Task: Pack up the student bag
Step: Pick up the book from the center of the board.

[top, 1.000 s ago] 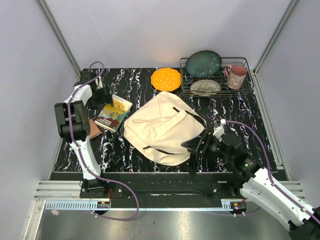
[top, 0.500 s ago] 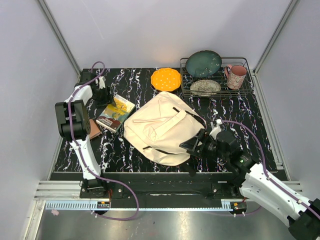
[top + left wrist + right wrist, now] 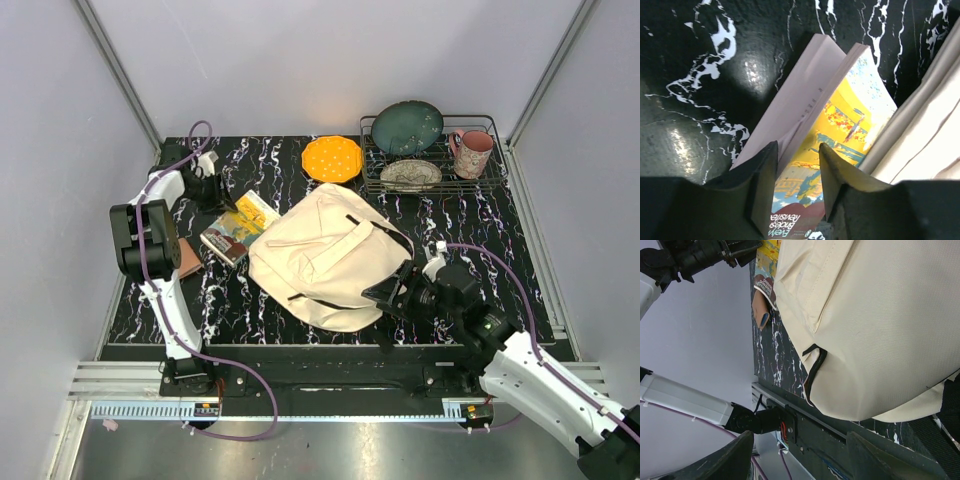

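Note:
The student bag [image 3: 320, 255], a big cream-beige backpack with black straps, lies flat mid-table; it also shows as the bag [image 3: 880, 315] and the bag's edge [image 3: 925, 130]. Left of it a yellow-covered book [image 3: 238, 228] rests with one edge raised against the bag. My left gripper [image 3: 213, 190] reaches down at the middle of its left long edge. In the left wrist view the gripper [image 3: 796, 150] is partly open around the book's edge, one finger on the page side, the other on the cover. My right gripper [image 3: 387, 293] hovers open at the bag's near right corner, and in its own view the gripper [image 3: 799, 440] holds nothing.
A brown notebook [image 3: 188, 258] lies under the left arm near the left table edge. At the back stand an orange plate [image 3: 332, 158] and a wire rack [image 3: 365, 150] holding a teal plate [image 3: 408, 127], a patterned dish [image 3: 410, 175] and a pink mug [image 3: 472, 152].
My left gripper has partly closed from wide open around the book's edge. The book has turned and shifted right against the bag. The right arm has shifted only slightly.

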Controlling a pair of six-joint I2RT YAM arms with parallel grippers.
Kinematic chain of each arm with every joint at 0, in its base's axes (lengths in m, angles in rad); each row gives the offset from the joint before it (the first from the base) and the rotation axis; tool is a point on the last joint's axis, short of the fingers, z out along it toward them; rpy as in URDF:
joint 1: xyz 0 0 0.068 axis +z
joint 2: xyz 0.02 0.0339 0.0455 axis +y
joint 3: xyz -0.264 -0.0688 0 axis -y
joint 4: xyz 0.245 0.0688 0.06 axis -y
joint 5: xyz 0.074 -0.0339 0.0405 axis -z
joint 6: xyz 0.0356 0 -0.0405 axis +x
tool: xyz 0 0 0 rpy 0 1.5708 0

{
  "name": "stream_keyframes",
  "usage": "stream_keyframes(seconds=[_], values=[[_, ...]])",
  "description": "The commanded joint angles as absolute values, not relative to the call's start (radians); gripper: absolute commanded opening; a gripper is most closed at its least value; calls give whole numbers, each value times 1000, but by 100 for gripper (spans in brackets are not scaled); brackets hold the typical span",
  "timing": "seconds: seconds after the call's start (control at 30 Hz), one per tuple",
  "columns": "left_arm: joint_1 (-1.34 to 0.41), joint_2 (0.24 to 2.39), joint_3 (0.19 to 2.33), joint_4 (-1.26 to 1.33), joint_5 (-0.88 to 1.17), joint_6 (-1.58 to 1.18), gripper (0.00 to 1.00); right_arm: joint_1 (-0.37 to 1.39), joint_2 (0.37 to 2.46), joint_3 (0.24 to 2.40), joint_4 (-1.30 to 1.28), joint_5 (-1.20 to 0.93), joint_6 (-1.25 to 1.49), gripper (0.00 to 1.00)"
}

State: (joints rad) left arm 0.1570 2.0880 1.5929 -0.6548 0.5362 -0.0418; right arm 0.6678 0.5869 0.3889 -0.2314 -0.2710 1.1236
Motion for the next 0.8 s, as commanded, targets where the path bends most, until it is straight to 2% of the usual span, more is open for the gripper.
stream_keyframes(seconds=[0.0,0.1,0.23,0.3,0.43,0.53,0.57,0.77], values=[[124,2066,1620,-727,650,-6,44,673,571,396,-241,-247,1137,79],[109,2094,1635,-761,687,20,50,673,572,397,-245,-247,1137,79],[77,2111,1646,-790,651,44,47,673,565,403,-258,-242,1135,79],[58,2114,1646,-795,637,52,40,673,563,403,-262,-242,1137,79],[48,2128,1660,-807,614,48,13,673,554,403,-273,-238,1137,79],[46,2126,1664,-808,618,46,8,673,548,403,-285,-230,1138,79],[46,2123,1666,-808,620,41,0,673,548,402,-288,-230,1140,79],[48,2040,1651,-746,571,-58,0,672,543,414,-304,-226,1132,79]])
